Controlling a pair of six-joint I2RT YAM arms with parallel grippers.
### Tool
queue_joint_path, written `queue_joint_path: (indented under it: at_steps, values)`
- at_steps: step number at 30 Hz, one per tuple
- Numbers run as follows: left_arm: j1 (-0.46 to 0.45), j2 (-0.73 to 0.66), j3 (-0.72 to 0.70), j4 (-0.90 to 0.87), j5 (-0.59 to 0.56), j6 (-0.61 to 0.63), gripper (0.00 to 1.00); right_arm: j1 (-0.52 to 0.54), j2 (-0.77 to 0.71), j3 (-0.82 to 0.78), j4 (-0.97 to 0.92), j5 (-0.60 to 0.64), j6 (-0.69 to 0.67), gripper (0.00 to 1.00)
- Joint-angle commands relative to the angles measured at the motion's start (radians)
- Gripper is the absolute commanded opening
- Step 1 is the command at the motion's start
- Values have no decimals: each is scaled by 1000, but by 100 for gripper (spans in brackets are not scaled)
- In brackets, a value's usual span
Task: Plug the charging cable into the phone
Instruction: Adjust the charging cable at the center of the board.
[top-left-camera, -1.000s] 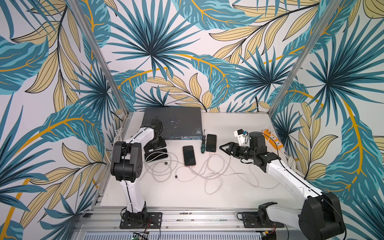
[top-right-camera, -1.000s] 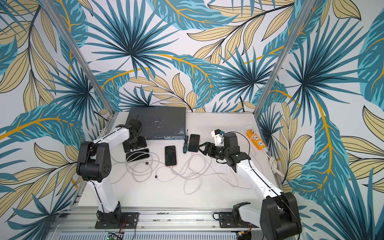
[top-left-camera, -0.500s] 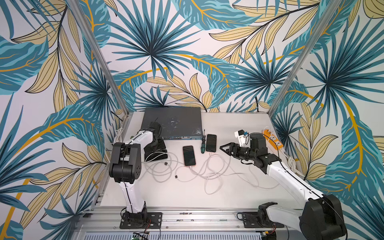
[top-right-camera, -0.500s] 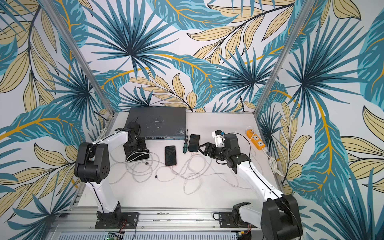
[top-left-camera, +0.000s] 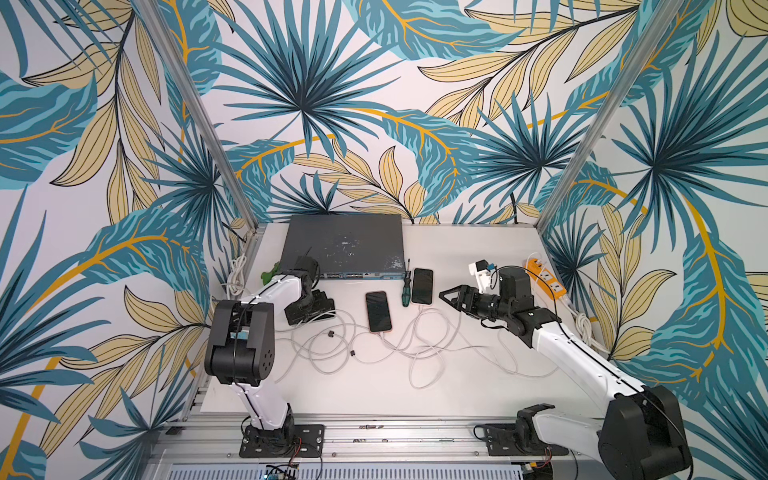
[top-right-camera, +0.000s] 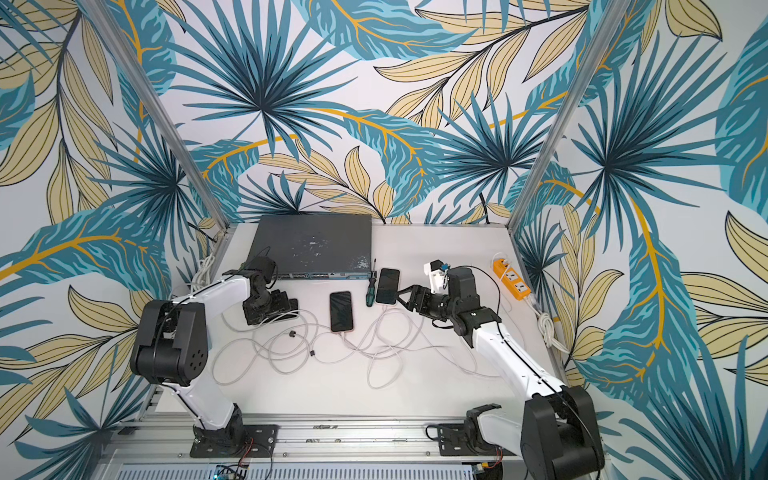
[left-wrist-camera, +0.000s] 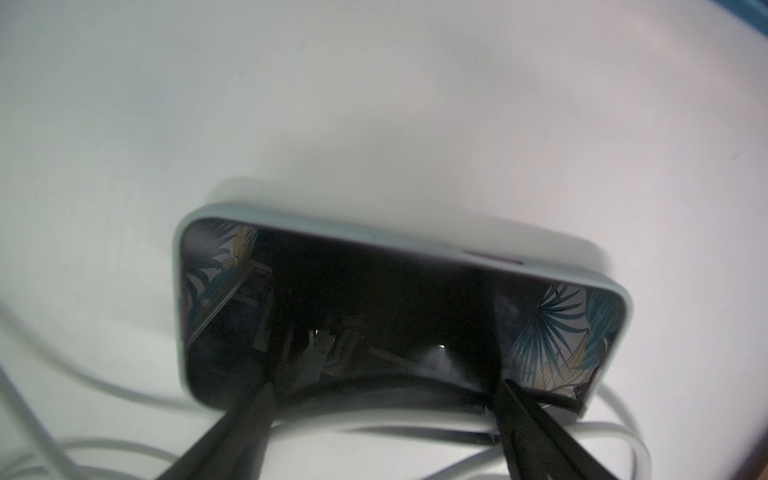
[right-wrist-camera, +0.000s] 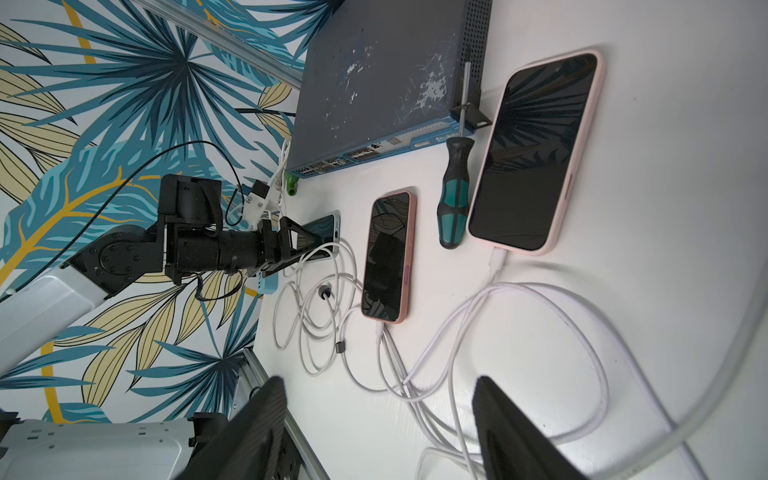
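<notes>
- Got the left gripper (left-wrist-camera: 384, 386) parked low over the pale-cased phone (left-wrist-camera: 374, 291) at the table's left side, fingers spread wide, gripping nothing.
- Got the white charging cable (left-wrist-camera: 415, 428) looping right beside it.
- Mid-table: two pink-cased phones (top-left-camera: 378, 311), cables in.
- Got the right gripper (top-left-camera: 446, 294) hovering just right of those, jaws apart, empty.

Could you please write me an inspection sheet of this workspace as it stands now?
Surface: white table, no damage seen.
Job's things: three phones lie face up. The middle phone and the right phone are plugged in. The blue-cased phone lies under the left tool; I cannot tell whether it is plugged in.
Clutter: screwdriver between the two plugged phones; switch at the back; power strip at the right edge.
Grippers: left tool open, low over the blue-cased phone; right tool open, empty, hovering beside the right phone.
Cables: white cables in tangled loops across the table.
Surroundings: leaf-patterned walls; nothing else seen.
</notes>
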Motion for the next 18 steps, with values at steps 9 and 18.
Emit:
queue_joint_path:
  at_steps: [9,18]
  values:
    - [-5,-26,-69,-14,109,-178,93,4,28,-9,30,-17,7,74]
    - [-35,-67,-30,-108,61,-329,98,3,8,-12,13,-10,9,74]
